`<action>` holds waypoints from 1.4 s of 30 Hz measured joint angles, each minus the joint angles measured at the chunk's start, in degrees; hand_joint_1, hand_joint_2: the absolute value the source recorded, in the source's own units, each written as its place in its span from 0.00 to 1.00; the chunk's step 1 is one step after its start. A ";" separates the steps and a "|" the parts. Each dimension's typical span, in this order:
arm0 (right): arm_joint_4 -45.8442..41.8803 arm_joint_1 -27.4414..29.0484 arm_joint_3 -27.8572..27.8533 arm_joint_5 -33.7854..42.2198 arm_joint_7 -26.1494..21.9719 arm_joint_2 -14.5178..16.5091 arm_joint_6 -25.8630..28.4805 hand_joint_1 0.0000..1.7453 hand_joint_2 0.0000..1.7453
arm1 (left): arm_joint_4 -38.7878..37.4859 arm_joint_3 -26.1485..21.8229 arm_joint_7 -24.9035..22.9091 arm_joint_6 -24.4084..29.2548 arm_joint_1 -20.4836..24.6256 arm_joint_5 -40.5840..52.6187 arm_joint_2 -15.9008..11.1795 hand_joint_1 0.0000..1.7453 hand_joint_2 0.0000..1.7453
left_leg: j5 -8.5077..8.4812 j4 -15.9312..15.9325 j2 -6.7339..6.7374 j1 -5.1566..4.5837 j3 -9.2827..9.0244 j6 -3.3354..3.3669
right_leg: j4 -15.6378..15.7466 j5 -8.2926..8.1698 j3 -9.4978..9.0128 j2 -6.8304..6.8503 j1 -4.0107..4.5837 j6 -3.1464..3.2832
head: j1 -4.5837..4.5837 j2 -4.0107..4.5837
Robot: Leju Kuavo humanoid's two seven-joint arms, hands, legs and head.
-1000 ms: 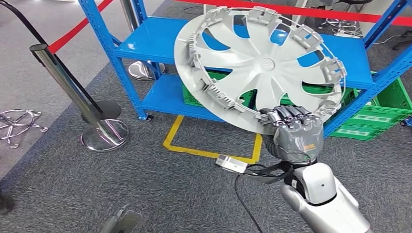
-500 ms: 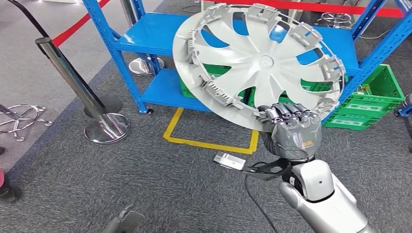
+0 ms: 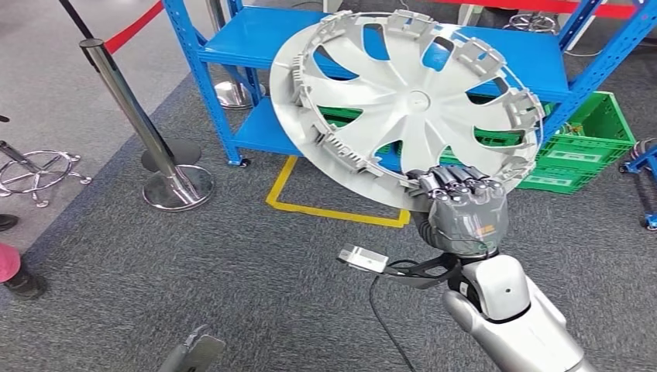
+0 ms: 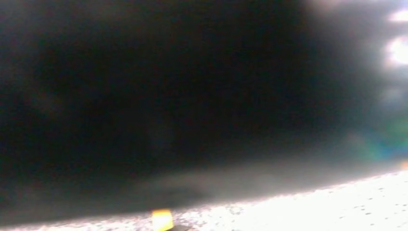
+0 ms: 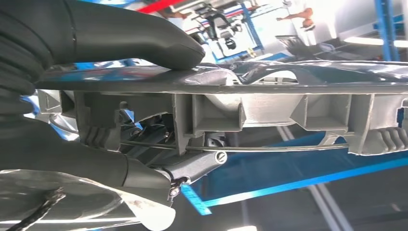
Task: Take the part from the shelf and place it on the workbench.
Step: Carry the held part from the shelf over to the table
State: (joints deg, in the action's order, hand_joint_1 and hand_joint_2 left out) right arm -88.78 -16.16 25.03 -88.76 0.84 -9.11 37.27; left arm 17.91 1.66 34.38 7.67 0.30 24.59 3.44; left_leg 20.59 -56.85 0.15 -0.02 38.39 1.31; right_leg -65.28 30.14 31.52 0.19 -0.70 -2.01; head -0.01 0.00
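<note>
- The right arm [image 3: 507,314] rises from the lower right, forearm angled up and inward.
- The right hand [image 3: 462,209] grips the wheel cover [image 3: 403,97] at its lower rim, fingers [image 3: 457,184] curled over the edge, thumb [image 5: 130,36] pressed on the opposite face.

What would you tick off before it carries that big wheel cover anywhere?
1. Grip: right hand holds the wheel cover by its lower rim: ok.
2. Thumb pressed on the rim's outer face: ok.
3. Cover off the shelf: ok.
4. Workbench in sight: not ok.
5. Post and person's shoe close on the left: not ok.
6. Left hand free: cannot tell.
</note>
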 joint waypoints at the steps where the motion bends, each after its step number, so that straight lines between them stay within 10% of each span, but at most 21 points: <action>1: 0.01 -0.10 0.01 0.01 0.01 0.01 0.01 1.00 1.00 | 0.01 0.00 0.01 0.00 -0.02 0.00 0.02 0.00 0.00 | -0.72 -0.05 0.01 -0.06 0.50 -0.27 | 4.36 0.72 -3.23 0.01 0.09 0.14 | 0.04 0.00; 3: 0.04 -0.25 0.01 0.01 0.04 0.01 0.03 1.00 1.00 | 0.01 0.01 0.01 -0.02 -0.06 0.00 0.05 0.00 0.00 | -2.17 0.11 0.05 -0.07 0.97 -0.90 | 9.37 2.18 -6.20 -0.05 0.41 0.36 | 0.04 0.00; 5: 0.08 -0.33 0.03 -0.01 0.07 0.01 0.04 1.00 1.00 | 0.01 0.01 0.00 -0.05 -0.16 0.00 0.04 0.00 0.00 | -2.87 0.39 0.04 0.11 1.33 -1.61 | 9.64 1.31 -5.06 -0.02 0.49 1.03 | 0.01 0.00; 10: 0.16 -0.63 0.10 -0.03 0.12 0.16 0.04 1.00 1.00 | 0.01 0.01 -0.02 -0.08 -0.40 0.00 0.01 0.00 0.00 | 9.60 -13.21 -0.02 0.46 4.24 -2.87 | 9.59 -2.77 -1.26 0.26 0.46 2.71 | 0.46 0.00; 12: 0.18 -0.63 0.13 -0.03 0.15 0.17 0.04 1.00 1.00 | 0.01 0.01 -0.02 -0.13 -0.38 0.00 0.02 0.00 0.00 | 9.52 -17.58 -0.02 0.52 3.56 -2.95 | 9.24 -4.21 0.92 0.30 0.58 2.61 | 0.46 0.00; 14: 0.19 -0.65 0.17 -0.03 0.15 0.17 0.04 1.00 1.00 | 0.02 0.01 -0.02 -0.21 -0.34 0.00 0.03 0.00 0.00 | 6.88 -14.42 -0.05 0.54 -0.63 -2.69 | 8.70 -5.51 3.10 0.25 0.66 2.38 | 0.47 0.00; 17: 0.16 -0.75 0.17 -0.02 0.20 0.22 0.04 1.00 1.00 | 0.13 0.01 0.00 -0.29 -0.14 0.00 -0.02 0.00 0.00 | 8.54 -2.57 -0.24 0.24 -9.47 -1.80 | 8.02 -7.17 5.00 0.19 0.77 1.72 | 0.40 0.00; 20: 0.17 -0.78 0.22 -0.02 0.21 0.26 0.03 1.00 1.00 | 0.19 0.02 0.00 -0.38 -0.15 0.00 -0.03 0.00 0.00 | 8.70 0.49 -0.19 -0.27 -10.43 -0.67 | 8.08 -8.45 5.61 0.23 0.38 0.76 | 0.43 0.00; 26: 0.28 -0.78 0.26 -0.02 0.05 0.28 0.00 1.00 1.00 | 0.21 -0.06 -0.02 -0.48 -0.19 -0.01 -0.14 0.00 0.00 | 4.91 0.83 0.10 -0.36 -6.21 1.07 | -6.97 2.12 10.46 -0.04 0.10 -0.16 | 0.14 0.00; 28: 0.42 -0.76 0.28 -0.02 0.05 0.28 -0.01 1.00 1.00 | 0.21 -0.06 -0.01 -0.50 -0.26 0.00 -0.12 0.00 0.00 | 3.68 0.71 0.11 -0.38 -4.49 0.88 | -8.19 -0.01 9.07 -0.03 0.10 -0.19 | 0.13 0.00; 30: 0.49 -0.83 0.28 -0.02 0.06 0.28 0.00 1.00 1.00 | 0.21 -0.06 0.00 -0.56 -0.27 0.00 -0.10 0.00 0.00 | 2.67 0.52 0.11 -0.37 -3.16 0.52 | -2.13 -2.24 4.08 0.03 0.10 0.01 | 0.14 0.00; 32: 0.49 -1.11 0.32 -0.02 0.06 0.33 0.02 1.00 1.00 | 0.25 -0.06 0.01 -0.64 -0.26 0.00 -0.10 0.00 0.00 | 1.94 0.23 0.15 -0.52 -2.29 -0.01 | 5.58 -1.16 -1.29 0.02 0.22 0.31 | 0.14 0.00; 35: 0.53 -1.45 0.45 0.00 0.06 0.39 0.04 1.00 1.00 | 0.31 -0.06 0.01 -0.68 -0.29 0.00 -0.12 0.00 0.00 | 0.96 0.22 0.19 -0.62 -1.71 -0.95 | 9.27 0.19 -2.97 -0.13 0.44 1.00 | 0.20 0.00; 40: 0.63 -1.39 0.58 -0.01 0.22 0.45 0.02 1.00 1.00 | 0.34 -0.06 0.05 -0.68 -0.39 -0.02 -0.35 0.00 0.00 | 0.31 0.76 0.16 -0.69 -1.32 3.08 | 9.78 -0.87 -2.57 -0.14 0.67 1.40 | 0.34 0.00; 42: 0.64 -1.38 0.62 -0.02 0.20 0.45 0.02 1.00 1.00 | 0.34 -0.06 0.05 -0.69 -0.39 -0.01 -0.38 0.00 0.00 | -0.96 0.89 0.15 -0.61 -1.15 3.33 | 9.65 -1.12 -2.36 -0.12 0.86 1.65 | 0.32 0.00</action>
State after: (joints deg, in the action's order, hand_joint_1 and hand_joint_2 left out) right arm -88.13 -17.54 25.65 -88.78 1.04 -8.66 37.29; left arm 18.25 1.60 34.42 6.98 -0.09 24.58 3.06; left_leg 19.62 -55.96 0.30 -0.64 37.24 4.64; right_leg -55.62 29.02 29.15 0.08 0.17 -0.35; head 0.32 0.00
